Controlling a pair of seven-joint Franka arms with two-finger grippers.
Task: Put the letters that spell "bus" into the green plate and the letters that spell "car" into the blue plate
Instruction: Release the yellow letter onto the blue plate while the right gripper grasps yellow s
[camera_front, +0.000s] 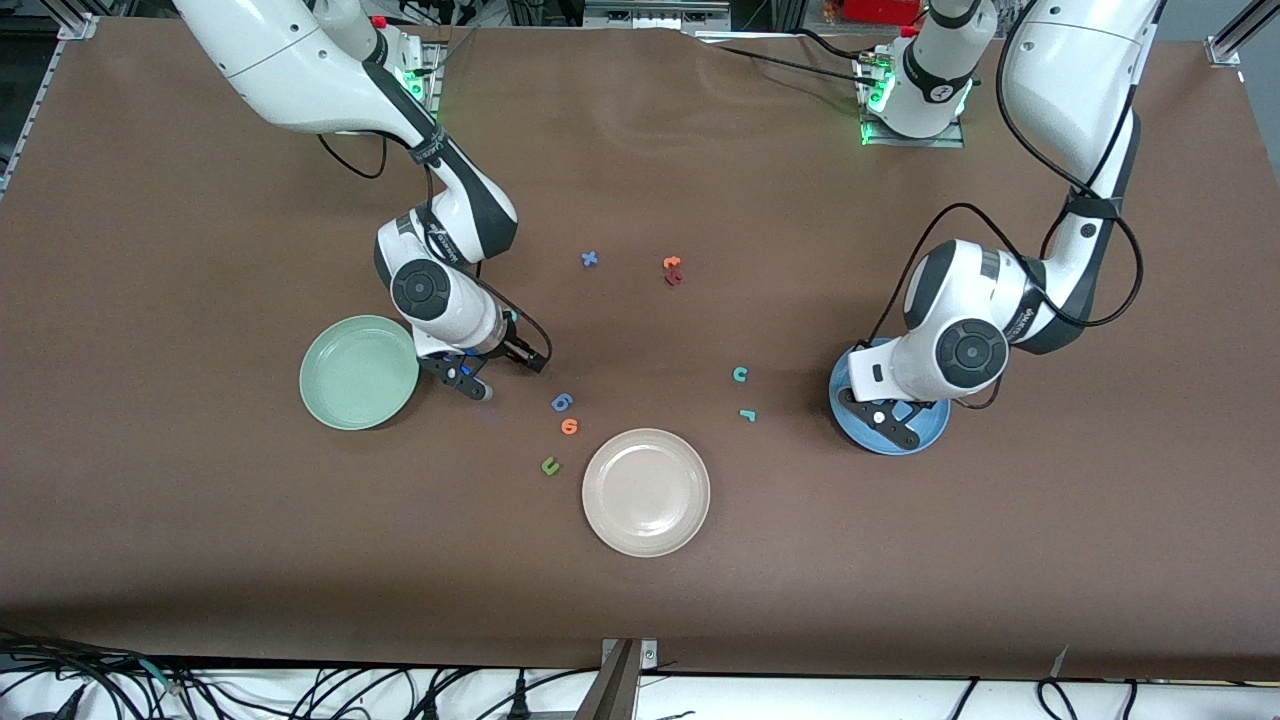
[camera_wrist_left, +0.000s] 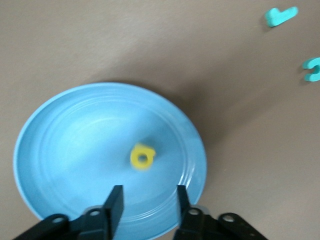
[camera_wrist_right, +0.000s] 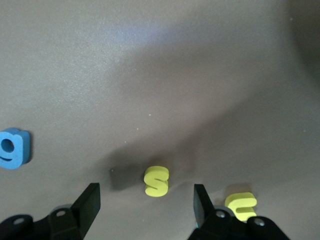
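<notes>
My left gripper (camera_front: 890, 425) hangs low over the blue plate (camera_front: 838, 385). In the left wrist view its jaws (camera_wrist_left: 149, 192) stand open with nothing between them, and a yellow a (camera_wrist_left: 142, 156) lies in the blue plate (camera_wrist_left: 60, 150). A teal c (camera_front: 740, 375) and a teal r (camera_front: 747, 415) lie on the table between the blue and beige plates. My right gripper (camera_front: 470, 382) is down at the table beside the green plate (camera_front: 358, 372), open. A yellow s (camera_wrist_right: 157, 181) lies between its fingers, untouched, and another yellow s (camera_wrist_right: 241, 206) sits just outside one finger.
The beige plate (camera_front: 646, 491) is nearest the front camera. A blue 6-like letter (camera_front: 562, 402), an orange one (camera_front: 569, 427) and an olive u (camera_front: 549, 466) lie between it and my right gripper. A blue x (camera_front: 589, 259) and an orange m-like letter lie mid-table.
</notes>
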